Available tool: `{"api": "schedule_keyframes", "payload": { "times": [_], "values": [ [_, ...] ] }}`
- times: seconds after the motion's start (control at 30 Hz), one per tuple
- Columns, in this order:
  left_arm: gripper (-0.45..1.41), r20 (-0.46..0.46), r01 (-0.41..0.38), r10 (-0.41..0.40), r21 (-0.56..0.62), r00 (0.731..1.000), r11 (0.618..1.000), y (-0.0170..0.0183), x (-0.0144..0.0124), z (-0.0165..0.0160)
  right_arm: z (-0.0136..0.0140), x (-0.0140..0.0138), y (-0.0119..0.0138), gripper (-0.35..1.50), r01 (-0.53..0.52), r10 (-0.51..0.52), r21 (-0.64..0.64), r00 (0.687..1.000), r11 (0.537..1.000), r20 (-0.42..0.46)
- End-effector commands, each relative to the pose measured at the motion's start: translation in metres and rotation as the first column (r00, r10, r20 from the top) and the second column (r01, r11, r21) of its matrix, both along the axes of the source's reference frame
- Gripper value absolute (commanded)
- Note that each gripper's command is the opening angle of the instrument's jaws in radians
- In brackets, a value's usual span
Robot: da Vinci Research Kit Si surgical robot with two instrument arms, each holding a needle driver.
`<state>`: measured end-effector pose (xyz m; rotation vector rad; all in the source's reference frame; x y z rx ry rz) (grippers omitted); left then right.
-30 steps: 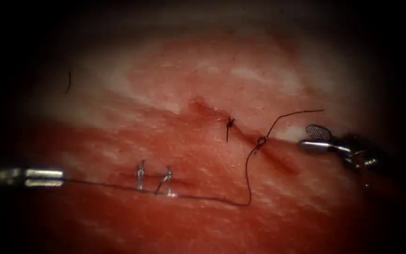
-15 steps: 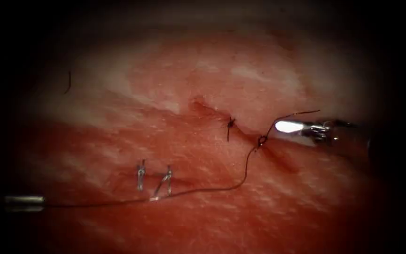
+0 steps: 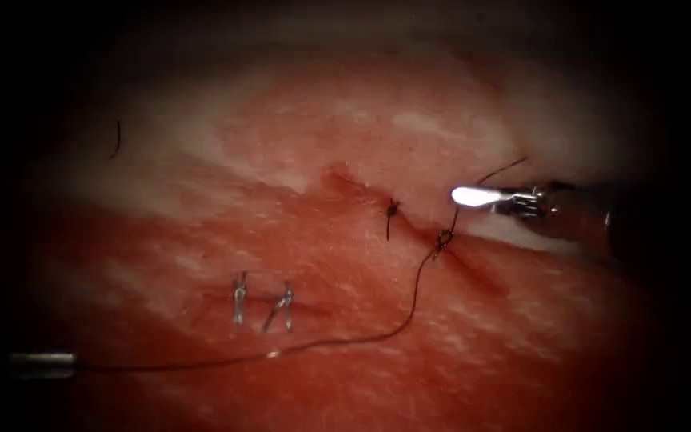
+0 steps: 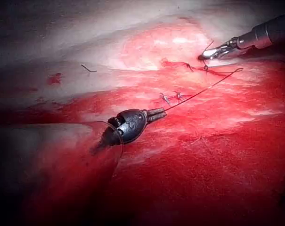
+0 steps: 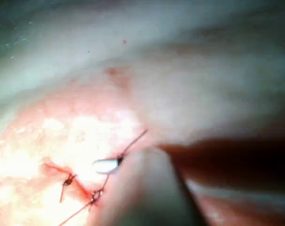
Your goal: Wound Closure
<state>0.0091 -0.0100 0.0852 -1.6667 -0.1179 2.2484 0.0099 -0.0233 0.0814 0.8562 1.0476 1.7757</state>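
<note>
Tissue (image 3: 345, 120) spans the view, its cut (image 3: 409, 228) running diagonally from upper left to lower right. Left claw (image 3: 41, 365) sits far left of the cut, long axis horizontal, clamped on the thread (image 3: 345, 341); in the left wrist view (image 4: 156, 114) the thread leaves its closed tip. From that claw the thread runs rightward along the tissue, then curves up to the knot (image 3: 445, 238) on the cut. Right claw (image 3: 473, 196) sits just above and right of the knot, pointing left, closed on the short thread tail (image 3: 501, 170); the tail sticks out up and right past the claw. In the right wrist view (image 5: 107, 165) the claw shaft is blurred and hides the tissue behind it. Older knot (image 3: 393, 210) lies left of the right claw. Two knotted stitches sit between the claws, nearer the left. Loose thread scrap (image 3: 116, 139) lies above the left claw. Needle cannot be made out.
</note>
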Motion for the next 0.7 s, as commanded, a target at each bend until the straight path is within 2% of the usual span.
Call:
{"api": "schedule_keyframes", "payload": {
  "times": [0.03,0.13,0.23,0.3,0.33,0.57,0.7],
  "values": [
    [-0.45,-0.004,0.0,0.0,0.001,1.0,1.0,-0.0006,-0.0006,0.0004,0.0007,0.0009,0.0003,0.62,0.003,-0.003,-0.002,1.0,1.0,-0.005],
    [-0.45,-0.01,-0.003,0.003,-0.001,1.0,1.0,-0.0012,-0.0007,0.0002,0.0007,0.001,0.0002,0.56,0.006,-0.006,-0.004,1.0,1.0,-0.012],
    [-0.45,-0.01,-0.009,0.009,0.007,1.0,1.0,-0.0021,-0.0007,0.0002,0.0007,0.0012,0.0003,0.36,0.001,-0.001,0.007,1.0,1.0,-0.016],
    [-0.45,-0.011,-0.01,0.01,0.01,1.0,1.0,-0.0025,-0.0006,0.0003,0.0007,0.0014,0.0004,-0.18,-0.003,0.004,0.022,1.0,1.0,-0.025],
    [-0.45,-0.01,-0.008,0.008,0.012,1.0,1.0,-0.0028,-0.0005,0.0004,0.0008,0.0016,0.0005,-0.35,0.001,-0.001,0.022,1.0,1.0,-0.031],
    [-0.45,-0.011,-0.008,0.008,0.024,1.0,1.0,-0.0043,0.0004,0.0007,0.0008,0.0019,0.0009,-0.35,-0.016,0.017,0.023,1.0,1.0,-0.014],
    [-0.45,0.01,-0.006,0.006,0.063,1.0,0.998,-0.0063,0.0017,0.0003,0.0008,0.0007,0.001,-0.35,-0.017,0.017,-0.023,0.999,1.0,0.031]
  ]
}}
